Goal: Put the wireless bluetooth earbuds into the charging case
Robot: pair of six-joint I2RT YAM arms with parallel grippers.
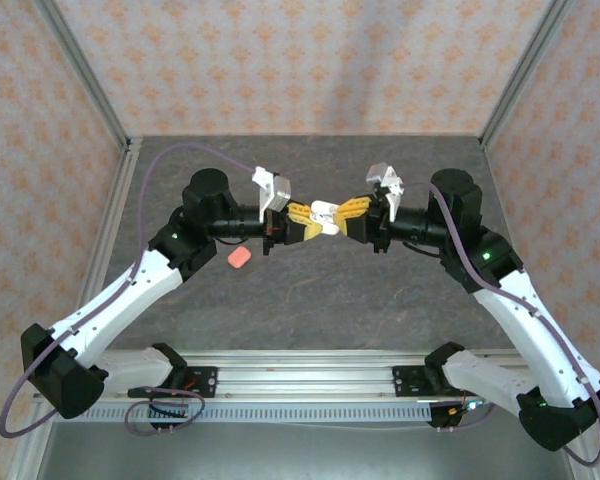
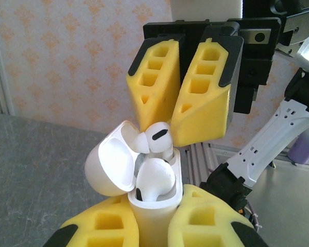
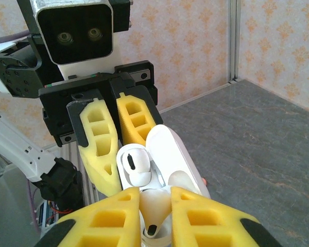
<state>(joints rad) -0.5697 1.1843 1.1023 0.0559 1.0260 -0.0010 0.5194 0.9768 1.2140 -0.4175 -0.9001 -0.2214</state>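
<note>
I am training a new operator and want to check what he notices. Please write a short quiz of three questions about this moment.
1. True or false: the lid of the charging case is closed.
2. What holds the case? A. the left gripper B. a person's hand C. a stand
3. Fill in: the small thing lying on the table is ____ in colour.

Key: 1 false, the lid stands open; 2 A; 3 pink.
</note>
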